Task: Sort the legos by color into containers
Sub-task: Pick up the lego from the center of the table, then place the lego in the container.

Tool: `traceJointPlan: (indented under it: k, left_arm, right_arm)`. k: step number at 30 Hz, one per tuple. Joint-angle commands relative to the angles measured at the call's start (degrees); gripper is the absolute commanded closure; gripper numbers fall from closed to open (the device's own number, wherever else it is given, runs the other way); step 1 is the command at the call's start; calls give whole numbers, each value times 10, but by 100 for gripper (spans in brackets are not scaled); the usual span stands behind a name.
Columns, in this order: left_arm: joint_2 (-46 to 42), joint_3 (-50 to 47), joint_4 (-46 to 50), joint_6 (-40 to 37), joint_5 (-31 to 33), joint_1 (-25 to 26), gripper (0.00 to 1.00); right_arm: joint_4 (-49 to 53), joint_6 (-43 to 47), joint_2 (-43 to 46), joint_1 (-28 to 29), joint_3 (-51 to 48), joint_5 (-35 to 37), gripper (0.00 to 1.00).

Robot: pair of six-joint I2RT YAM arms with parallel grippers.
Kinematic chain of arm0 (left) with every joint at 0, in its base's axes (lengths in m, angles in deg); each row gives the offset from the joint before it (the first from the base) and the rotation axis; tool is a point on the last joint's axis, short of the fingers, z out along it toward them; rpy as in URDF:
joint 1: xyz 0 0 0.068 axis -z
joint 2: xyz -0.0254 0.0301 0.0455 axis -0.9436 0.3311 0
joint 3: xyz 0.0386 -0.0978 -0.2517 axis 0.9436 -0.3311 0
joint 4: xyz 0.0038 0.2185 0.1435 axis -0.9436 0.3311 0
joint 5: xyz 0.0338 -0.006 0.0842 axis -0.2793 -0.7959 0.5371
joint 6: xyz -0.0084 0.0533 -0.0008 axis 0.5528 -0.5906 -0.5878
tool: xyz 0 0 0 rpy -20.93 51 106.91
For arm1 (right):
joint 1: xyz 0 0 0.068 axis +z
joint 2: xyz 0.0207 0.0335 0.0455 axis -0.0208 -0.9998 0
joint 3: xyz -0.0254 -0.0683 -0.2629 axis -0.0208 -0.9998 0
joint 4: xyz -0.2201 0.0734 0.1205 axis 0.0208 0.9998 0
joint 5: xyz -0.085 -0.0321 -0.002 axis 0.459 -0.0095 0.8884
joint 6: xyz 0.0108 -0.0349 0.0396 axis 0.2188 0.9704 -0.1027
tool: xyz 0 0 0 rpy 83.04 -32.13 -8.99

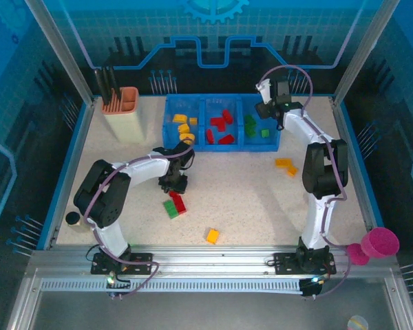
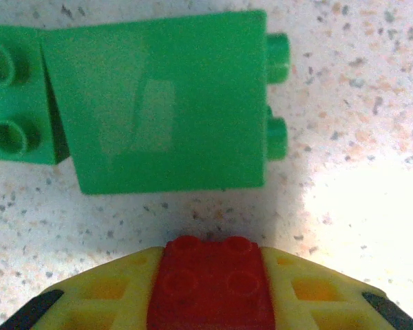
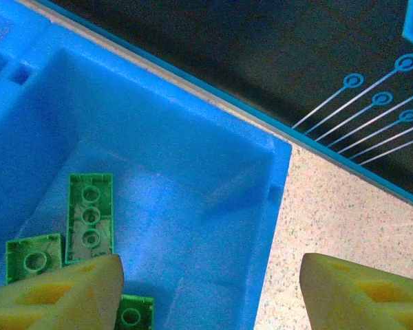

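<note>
Red brick [image 2: 210, 283] pinched; green bricks [image 2: 166, 103] just beyond.

Left arm [image 1: 134, 168], right arm [image 1: 316, 155] — white shells, black joints; purple cables [image 1: 292, 67]; yellow gripper fingers [image 3: 55, 289].

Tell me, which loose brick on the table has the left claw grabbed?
The red brick, pinched by the left gripper; the green bricks beside it and the orange bricks farther off lie free.

Blue tray [image 1: 261, 147] at far edge: yellow bricks [image 1: 183, 127] in left compartment, red bricks [image 1: 221, 128] in middle, green bricks [image 1: 251, 126] in right. Loose outside tray: green brick [image 1: 170, 208] beside red brick [image 1: 179, 203], orange brick [image 1: 212, 236] nearer, two orange bricks [image 1: 286, 165] rightward.
</note>
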Motion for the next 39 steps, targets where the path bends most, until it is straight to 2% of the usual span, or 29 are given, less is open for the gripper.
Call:
traceJointPlan:
  k: [1, 6, 9, 11, 14, 17, 22, 26, 30, 34, 36, 39]
  left_arm:
    - [-29, 89, 50, -5, 4, 13, 76]
    - [-12, 251, 67, -33, 18, 27, 76]
    - [16, 332, 45, -48, 14, 26, 77]
    - [44, 377, 19, -60, 14, 27, 77]
    - [106, 452, 2, -79, 15, 27, 77]
    - [171, 527, -8, -92, 18, 26, 77]
    - [261, 616, -27, -101, 24, 23, 76]
    - [334, 698, -14, -93, 20, 15, 76]
    - [389, 761, -12, -87, 17, 11, 76]
    - [429, 796, -8, -88, 27, 8, 75]
    - [437, 797, -13, -96, 44, 8, 74]
    - [445, 796, -19, -95, 48, 4, 73]
  right_arm:
    - [-32, -1, 55, -5, -39, -4, 31]
    - [-36, -31, 124, -5, -115, -33, 29]
    - [-54, -42, 172, 1, -179, -41, 30]
    - [-67, -34, 215, 12, -235, -73, 31]
    - [-114, -21, 280, 43, -324, -94, 31]
    - [-135, -1, 322, 85, -383, -75, 30]
    - [-73, -39, 357, 132, -412, -101, 30]
    - [-63, -70, 399, 180, -471, -109, 30]
    - [-66, -134, 444, 219, -531, -129, 30]
    - [-122, -175, 487, 276, -601, -121, 29]
    - [-145, -198, 500, 302, -627, -103, 24]
    - [-129, -228, 503, 317, -631, -127, 15]
